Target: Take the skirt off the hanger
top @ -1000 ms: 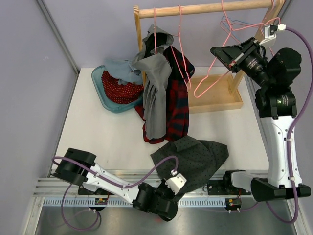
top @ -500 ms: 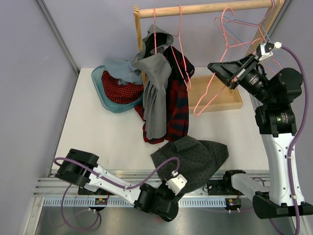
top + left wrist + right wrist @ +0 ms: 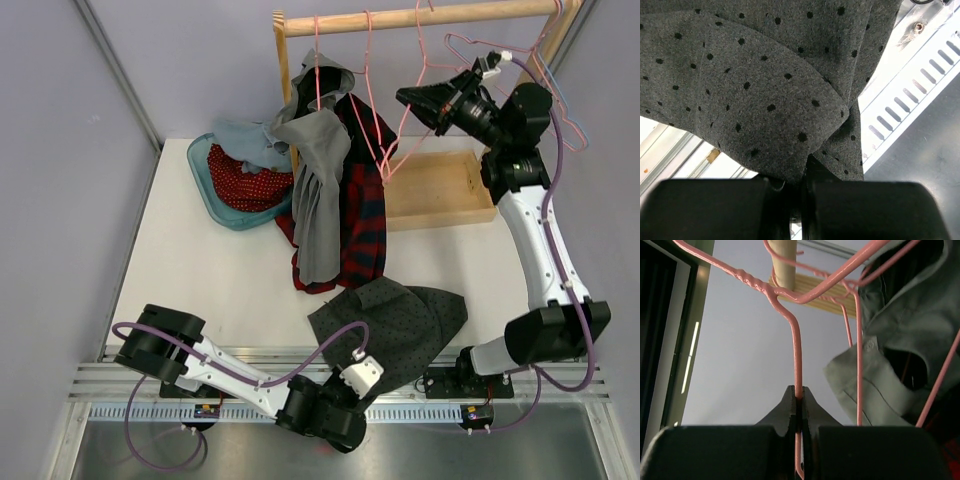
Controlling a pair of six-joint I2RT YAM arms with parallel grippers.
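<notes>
The red and dark tartan jacket (image 3: 365, 220) hangs from a pink hanger (image 3: 368, 50) on the wooden rod (image 3: 420, 17), and its hem trails on the table. My right gripper (image 3: 405, 97) is high up beside the rod, shut on the wire of a second, bare pink hanger (image 3: 398, 140). In the right wrist view the jaws (image 3: 799, 392) pinch that wire (image 3: 797, 350) just below its twisted neck. My left gripper (image 3: 804, 172) is at the near edge. It is shut on a fold of the dark grey dotted garment (image 3: 750, 90), which lies on the table (image 3: 400, 320).
The tartan jacket has a grey hood and sleeve. A teal basin (image 3: 205, 185) holds a red dotted garment (image 3: 245, 175). The rack's wooden base (image 3: 440, 190) stands at the back right. A light blue hanger (image 3: 562, 100) hangs by the right post.
My right arm has moved the bare pink hanger a little down and to the left, towards the jacket. The left arm has not moved.
</notes>
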